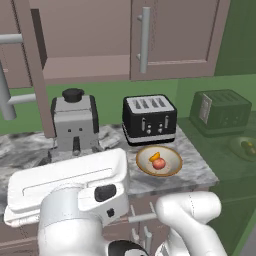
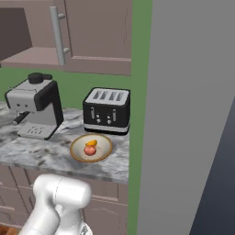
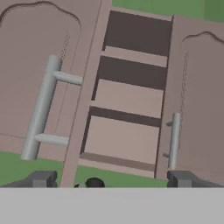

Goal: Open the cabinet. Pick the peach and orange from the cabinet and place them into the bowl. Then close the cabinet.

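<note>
The cabinet [image 1: 170, 30] hangs above the counter. Its left door [image 1: 37, 65] is swung out towards me and its right door [image 2: 98, 32] is shut. In the hand view I look into the gap between the two doors at bare shelves [image 3: 127, 98], with the left door's bar handle [image 3: 41, 109] and the right door's handle [image 3: 174, 140] on either side. My gripper [image 3: 111, 179] is open, apart from both handles, with nothing between its fingertips [image 3: 41, 178]. The bowl [image 1: 172, 167] sits in front of the toaster. In it lie the peach [image 1: 159, 163] and the orange [image 1: 154, 155].
A black toaster [image 1: 149, 119] and a grey coffee machine [image 1: 75, 125] stand at the back of the marble counter [image 1: 200, 170]. A green-tinted toaster [image 1: 220, 111] and dish [image 1: 245, 147] show at the right. A tall grey wall [image 2: 193, 114] bounds the counter's right end.
</note>
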Tool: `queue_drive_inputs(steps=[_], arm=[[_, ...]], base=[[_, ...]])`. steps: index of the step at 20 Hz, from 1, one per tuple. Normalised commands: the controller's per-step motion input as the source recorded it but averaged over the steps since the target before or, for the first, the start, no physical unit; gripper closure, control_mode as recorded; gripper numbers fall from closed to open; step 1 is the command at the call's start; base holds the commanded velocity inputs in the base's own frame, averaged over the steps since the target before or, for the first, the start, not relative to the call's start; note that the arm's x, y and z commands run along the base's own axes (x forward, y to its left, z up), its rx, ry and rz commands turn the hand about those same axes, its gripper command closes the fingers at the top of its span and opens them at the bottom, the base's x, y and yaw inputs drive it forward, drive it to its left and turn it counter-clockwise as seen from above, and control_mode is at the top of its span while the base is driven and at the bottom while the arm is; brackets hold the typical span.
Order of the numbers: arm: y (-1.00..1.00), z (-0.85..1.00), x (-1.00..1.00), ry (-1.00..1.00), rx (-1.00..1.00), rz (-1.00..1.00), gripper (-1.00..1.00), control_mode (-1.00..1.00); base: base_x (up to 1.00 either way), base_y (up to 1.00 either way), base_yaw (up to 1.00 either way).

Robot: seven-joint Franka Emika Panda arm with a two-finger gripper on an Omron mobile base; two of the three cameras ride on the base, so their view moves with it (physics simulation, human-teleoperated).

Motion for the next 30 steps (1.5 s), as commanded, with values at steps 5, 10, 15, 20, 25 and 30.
queue_drive_inputs(steps=[5,10,15,20,25,30], arm=[[0.01,0.0,-0.05,-0.2,-0.03,0.0,-1.0,-1.0],[0.09,0.0,0.1,0.0,0.0,-0.01,-1.0,-1.0],[0.48,0.0,0.48,0.0,0.0,-0.11,-1.0,-1.0],[0.6,0.0,0.58,0.0,0.0,-0.17,-1.0,-1.0],[0.36,0.0,0.53,0.0,0.0,-0.19,-1.0,-1.0],[0.18,-0.01,0.61,0.0,0.0,-0.17,-1.0,-1.0]], base=[[0.0,0.0,0.0],[0.0,0.0,0.0],[0.0,0.0,0.0],[0.0,0.0,0.0],[0.0,0.0,0.0],[0.0,0.0,0.0]])
